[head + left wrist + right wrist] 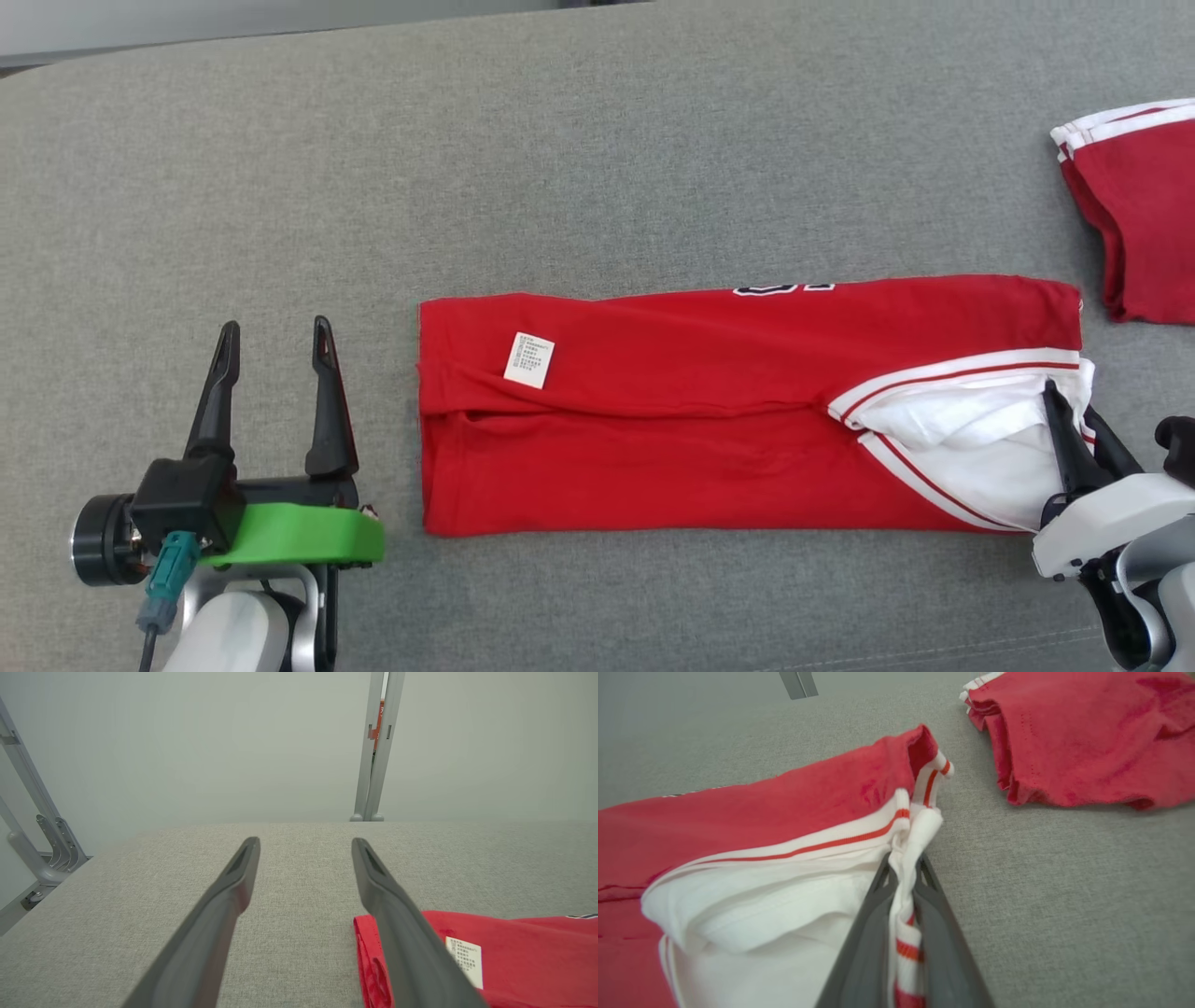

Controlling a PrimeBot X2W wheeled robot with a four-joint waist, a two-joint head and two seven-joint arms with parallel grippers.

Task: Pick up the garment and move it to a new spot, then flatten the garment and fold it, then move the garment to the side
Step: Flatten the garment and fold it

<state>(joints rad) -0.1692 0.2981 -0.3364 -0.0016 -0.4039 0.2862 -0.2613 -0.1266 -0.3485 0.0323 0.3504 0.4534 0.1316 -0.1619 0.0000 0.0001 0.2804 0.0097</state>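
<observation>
Your right gripper (905,865) is pinching the white striped hem at the right end of the garment (653,420), which lies folded in a long band on the grey pad (560,140). Your left gripper (275,329) sits spread just off the garment's left edge. The pad runs wide beyond the garment's far edge, with a second red garment (1134,205) near its far right corner.
</observation>
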